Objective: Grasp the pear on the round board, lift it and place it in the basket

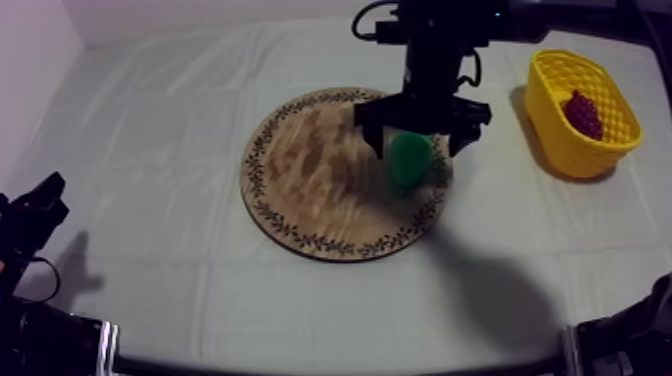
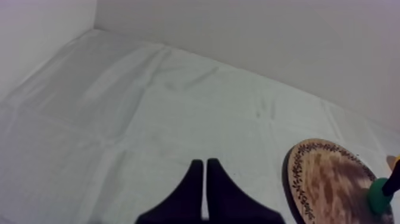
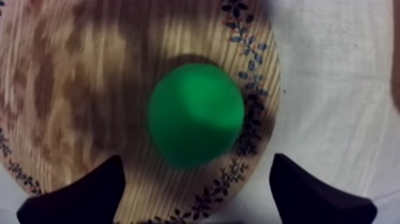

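A green pear (image 1: 410,160) stands on the right part of the round wooden board (image 1: 300,190), close to its patterned rim. My right gripper (image 1: 420,135) hangs over the pear, open, one finger at each side of it. Seen from the right wrist, the pear (image 3: 195,114) lies on the board (image 3: 71,89) between and beyond the two spread fingertips (image 3: 89,190). The yellow basket (image 1: 555,135) stands at the table's right. My left gripper (image 2: 205,179) rests low at the left, its fingers together as a narrow wedge over bare cloth. The board (image 2: 327,179) and pear (image 2: 378,196) show far off from it.
A dark red bunch of grapes (image 1: 583,113) lies inside the basket. Grey-white cloth covers the table, with open room left of the board and along the front edge. My left arm (image 1: 30,230) sits at the lower left.
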Robot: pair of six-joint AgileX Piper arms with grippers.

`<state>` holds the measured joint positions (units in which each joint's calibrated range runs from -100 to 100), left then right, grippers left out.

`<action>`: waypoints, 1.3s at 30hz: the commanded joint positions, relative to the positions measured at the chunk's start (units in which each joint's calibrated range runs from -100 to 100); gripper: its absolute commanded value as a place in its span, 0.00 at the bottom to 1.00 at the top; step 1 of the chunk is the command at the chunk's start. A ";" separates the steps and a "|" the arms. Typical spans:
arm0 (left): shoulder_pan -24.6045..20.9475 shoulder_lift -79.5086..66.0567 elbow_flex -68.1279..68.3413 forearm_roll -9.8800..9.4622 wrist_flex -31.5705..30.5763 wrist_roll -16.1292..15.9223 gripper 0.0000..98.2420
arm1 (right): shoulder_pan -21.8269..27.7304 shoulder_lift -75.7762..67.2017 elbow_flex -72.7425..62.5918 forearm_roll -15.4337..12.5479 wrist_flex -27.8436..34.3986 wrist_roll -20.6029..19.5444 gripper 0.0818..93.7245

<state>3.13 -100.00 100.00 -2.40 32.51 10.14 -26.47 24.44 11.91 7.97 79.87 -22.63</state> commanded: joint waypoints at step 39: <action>0.02 0.00 0.00 -0.02 -0.01 -0.01 0.00 | 10.08 -14.64 -2.26 4.47 -3.70 11.09 0.41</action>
<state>3.13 -100.00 100.00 -2.40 32.51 10.14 -19.19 14.00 9.76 12.14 76.96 -14.48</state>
